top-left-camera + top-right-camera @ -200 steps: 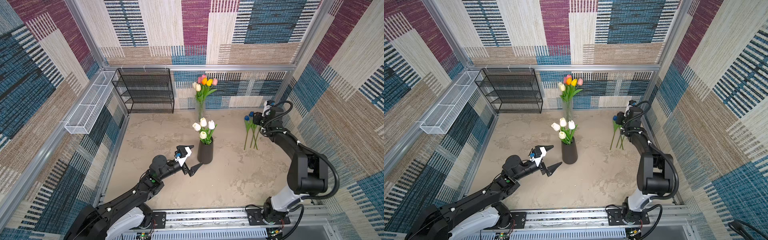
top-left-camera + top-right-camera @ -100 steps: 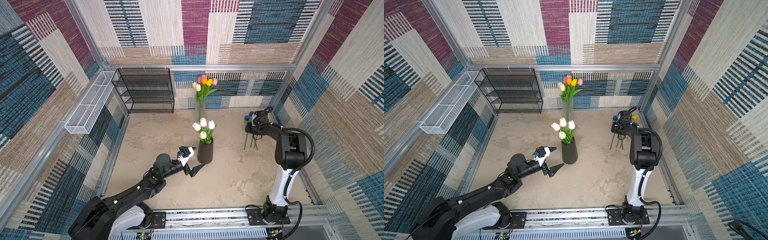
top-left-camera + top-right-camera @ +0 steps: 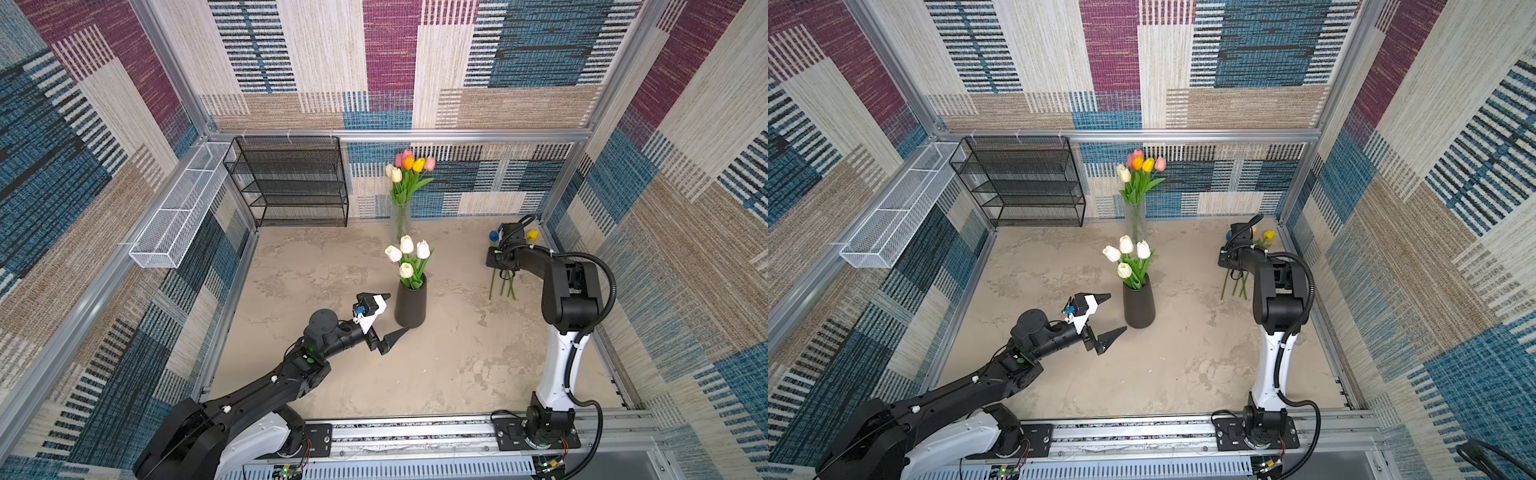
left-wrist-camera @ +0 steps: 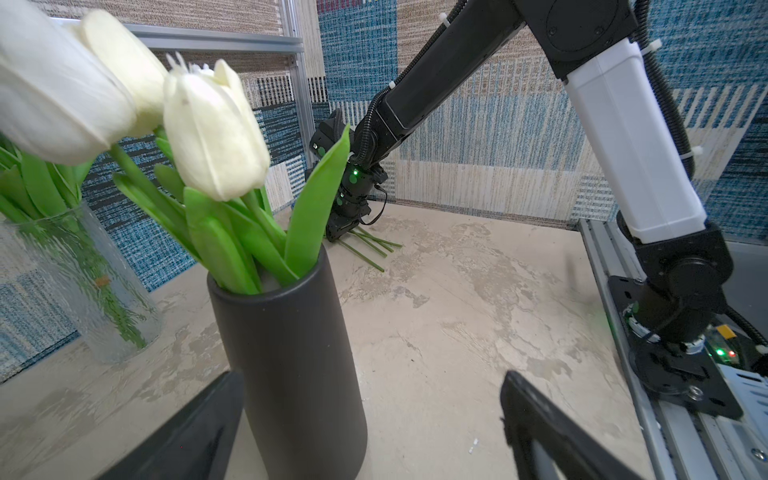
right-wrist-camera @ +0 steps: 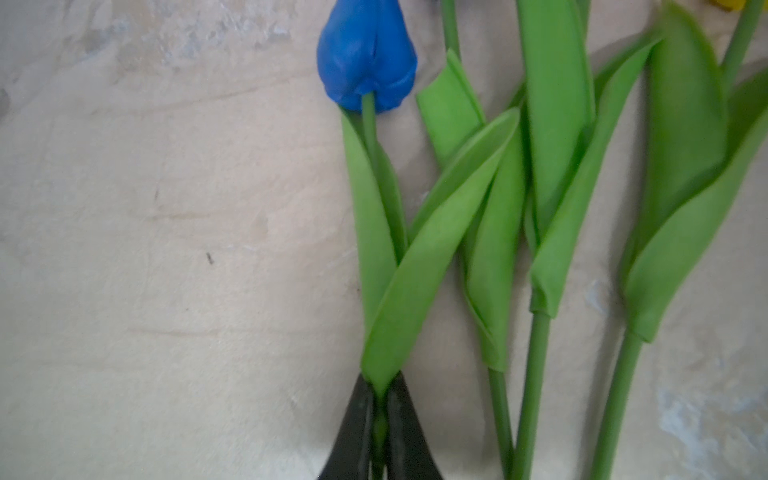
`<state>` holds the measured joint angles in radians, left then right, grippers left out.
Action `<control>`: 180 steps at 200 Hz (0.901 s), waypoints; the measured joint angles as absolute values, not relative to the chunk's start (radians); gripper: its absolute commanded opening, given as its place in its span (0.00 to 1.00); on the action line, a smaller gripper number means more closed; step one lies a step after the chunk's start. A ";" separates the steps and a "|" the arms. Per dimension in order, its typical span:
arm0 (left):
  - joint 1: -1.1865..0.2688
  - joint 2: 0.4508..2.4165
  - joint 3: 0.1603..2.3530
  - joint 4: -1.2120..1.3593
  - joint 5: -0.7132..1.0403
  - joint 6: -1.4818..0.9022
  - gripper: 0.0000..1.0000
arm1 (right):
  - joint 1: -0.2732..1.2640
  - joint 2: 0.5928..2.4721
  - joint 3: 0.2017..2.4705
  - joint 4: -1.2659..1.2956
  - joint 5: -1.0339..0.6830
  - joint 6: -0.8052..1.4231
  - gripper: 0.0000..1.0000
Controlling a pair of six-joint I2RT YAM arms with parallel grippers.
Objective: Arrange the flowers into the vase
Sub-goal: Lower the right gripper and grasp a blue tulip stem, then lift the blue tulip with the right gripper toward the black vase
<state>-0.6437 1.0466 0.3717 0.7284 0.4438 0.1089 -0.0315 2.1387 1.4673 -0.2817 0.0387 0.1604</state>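
Observation:
A black vase (image 3: pixel 410 305) (image 3: pixel 1139 307) (image 4: pixel 291 353) stands mid-table and holds several white flowers (image 3: pixel 406 251) (image 4: pixel 212 129). My left gripper (image 3: pixel 391 314) (image 4: pixel 370 376) is open just left of it, and the vase is close before one finger. Loose flowers lie at the far right: a blue tulip (image 3: pixel 493 235) (image 5: pixel 365 58), a yellow one (image 3: pixel 532 235) and green stems (image 3: pixel 503 286). My right gripper (image 5: pixel 379 399) is down on the table, shut on the blue tulip's stem below its leaves. In both top views its wrist hides the jaws.
A clear glass vase (image 3: pixel 401 216) (image 4: pixel 83 282) of pink, orange, yellow and white tulips stands at the back wall. A black wire rack (image 3: pixel 291 183) and a white wire basket (image 3: pixel 178 208) are at the back left. The arms' rail (image 3: pixel 415 432) runs along the front.
My right arm has folded in and come down on the loose flowers, and its gripper has closed on the blue tulip's stem. My left gripper has stayed open beside the black vase.

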 measured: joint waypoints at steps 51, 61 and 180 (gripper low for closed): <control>-0.644 1.002 0.361 0.727 0.421 0.109 0.99 | -0.022 1.937 1.309 -0.197 -0.125 0.186 0.00; -0.644 0.998 0.361 0.727 0.420 0.109 0.99 | -0.022 1.871 1.265 -0.140 -0.179 0.200 0.00; -0.644 0.982 0.322 0.793 0.350 0.104 0.99 | 0.085 1.314 0.746 0.963 -0.729 0.423 0.00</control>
